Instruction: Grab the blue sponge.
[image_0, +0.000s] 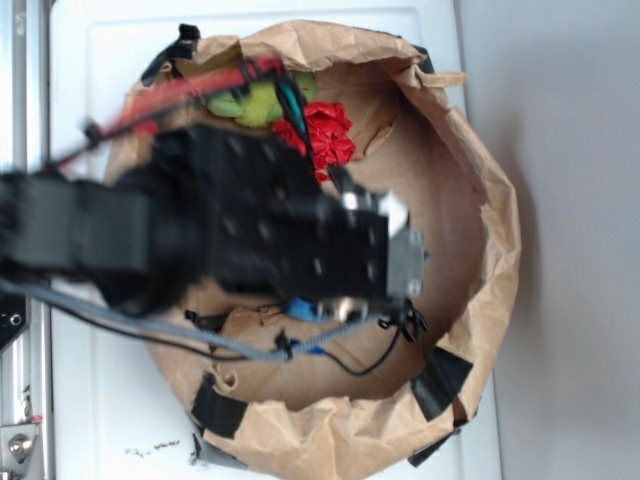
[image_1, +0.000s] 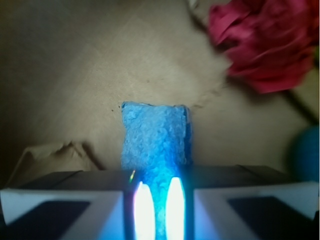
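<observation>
Hand reaches down into the paper bag, fingers clamped on the blue sponge.

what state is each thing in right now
gripper: shut on the sponge
sponge: pinched at one end between the fingers, the rest sticking out over the paper
red cloth: crumpled, apart from the sponge
ball: lying loose at the edge of the wrist view
paper bag: open, rim rolled down
</observation>
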